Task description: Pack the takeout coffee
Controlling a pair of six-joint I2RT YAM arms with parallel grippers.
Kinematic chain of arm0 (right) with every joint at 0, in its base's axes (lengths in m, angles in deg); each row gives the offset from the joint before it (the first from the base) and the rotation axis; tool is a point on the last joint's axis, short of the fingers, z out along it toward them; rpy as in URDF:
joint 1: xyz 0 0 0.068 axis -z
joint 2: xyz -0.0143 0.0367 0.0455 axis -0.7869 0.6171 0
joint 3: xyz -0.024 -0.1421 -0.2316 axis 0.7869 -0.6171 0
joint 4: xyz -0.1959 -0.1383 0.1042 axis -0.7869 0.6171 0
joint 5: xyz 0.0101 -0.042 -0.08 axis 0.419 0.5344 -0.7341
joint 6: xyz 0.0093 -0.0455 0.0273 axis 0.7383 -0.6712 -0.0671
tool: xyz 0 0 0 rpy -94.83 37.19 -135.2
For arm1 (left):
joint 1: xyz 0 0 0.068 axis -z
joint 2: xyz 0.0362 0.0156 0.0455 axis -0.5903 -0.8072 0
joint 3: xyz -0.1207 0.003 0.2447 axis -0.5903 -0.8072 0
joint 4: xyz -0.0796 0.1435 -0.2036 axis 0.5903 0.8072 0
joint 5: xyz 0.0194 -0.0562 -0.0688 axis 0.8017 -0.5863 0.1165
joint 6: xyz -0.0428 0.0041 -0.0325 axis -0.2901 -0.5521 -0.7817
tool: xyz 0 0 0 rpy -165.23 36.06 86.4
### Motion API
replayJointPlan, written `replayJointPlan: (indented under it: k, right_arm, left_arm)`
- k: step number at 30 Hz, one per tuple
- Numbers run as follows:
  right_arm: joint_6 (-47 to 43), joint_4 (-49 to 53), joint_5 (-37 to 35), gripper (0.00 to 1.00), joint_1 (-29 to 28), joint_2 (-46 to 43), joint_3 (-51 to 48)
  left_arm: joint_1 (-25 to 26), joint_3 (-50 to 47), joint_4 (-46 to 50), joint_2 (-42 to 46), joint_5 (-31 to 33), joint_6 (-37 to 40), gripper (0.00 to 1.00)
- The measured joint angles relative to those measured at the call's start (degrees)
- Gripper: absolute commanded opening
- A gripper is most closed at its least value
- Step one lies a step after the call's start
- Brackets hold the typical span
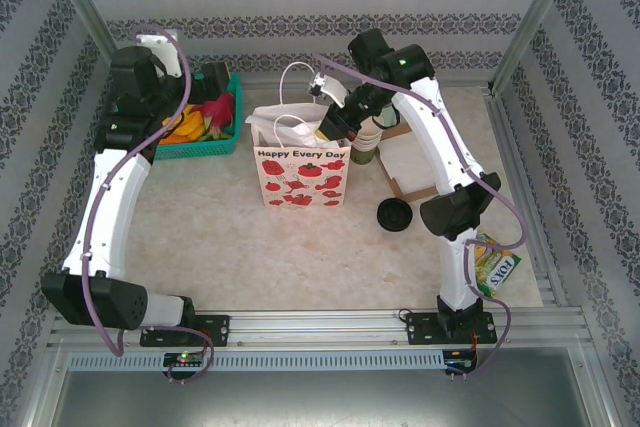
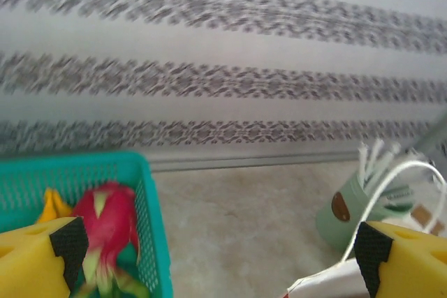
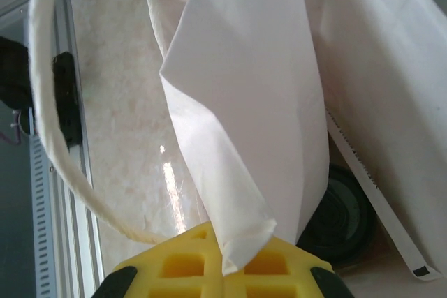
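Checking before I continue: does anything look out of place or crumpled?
The paper bag has its top edge folded and creased where the right gripper pinches it. A black lid lies loose on the table, and a snack packet lies at its right edge.

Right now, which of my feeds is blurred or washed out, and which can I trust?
Left wrist view: motion-smeared, the patterned wall and green basket streaky. Right wrist view: the white paper bag close and soft, a glare streak on the table. Top external view: sharp, evenly lit.
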Motion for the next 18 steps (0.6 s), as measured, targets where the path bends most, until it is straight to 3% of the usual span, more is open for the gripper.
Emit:
replayJointPlan:
  k: [8,18]
  right_arm:
    - [-2.69,2.62,0.61,0.0,0.94,-0.24,-1.99]
    - [-2.64,3.82,-3.74,0.0,-0.31,4.85,0.2]
  left_arm:
    - [0.79,-12.5,8.26,3.67,6.82,-15.74,1.0]
    - [3.61,-17.18,13.0,0.81,4.33,-21.38,1.0]
